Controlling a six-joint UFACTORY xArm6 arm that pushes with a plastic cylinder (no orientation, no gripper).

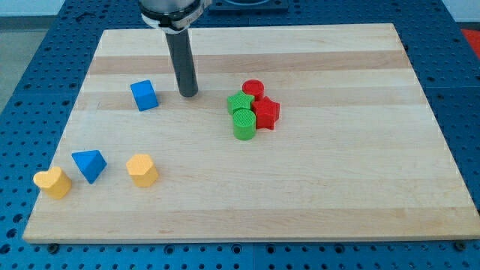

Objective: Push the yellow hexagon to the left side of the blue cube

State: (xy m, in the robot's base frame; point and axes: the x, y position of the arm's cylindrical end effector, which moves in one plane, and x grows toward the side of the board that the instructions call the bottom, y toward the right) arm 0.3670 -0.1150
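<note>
The yellow hexagon (pixel 142 170) lies near the view's bottom left of the wooden board. The blue cube (pixel 144 95) sits above it, toward the view's upper left. My tip (pixel 188 94) rests on the board just right of the blue cube, with a small gap between them, and far above and right of the yellow hexagon.
A blue triangular block (pixel 89 165) and a yellow heart (pixel 52 182) lie left of the hexagon. A cluster at the centre holds a red cylinder (pixel 253 88), a green star (pixel 240 103), a red star (pixel 265 113) and a green cylinder (pixel 244 125). The board's left edge (pixel 56 142) is close by.
</note>
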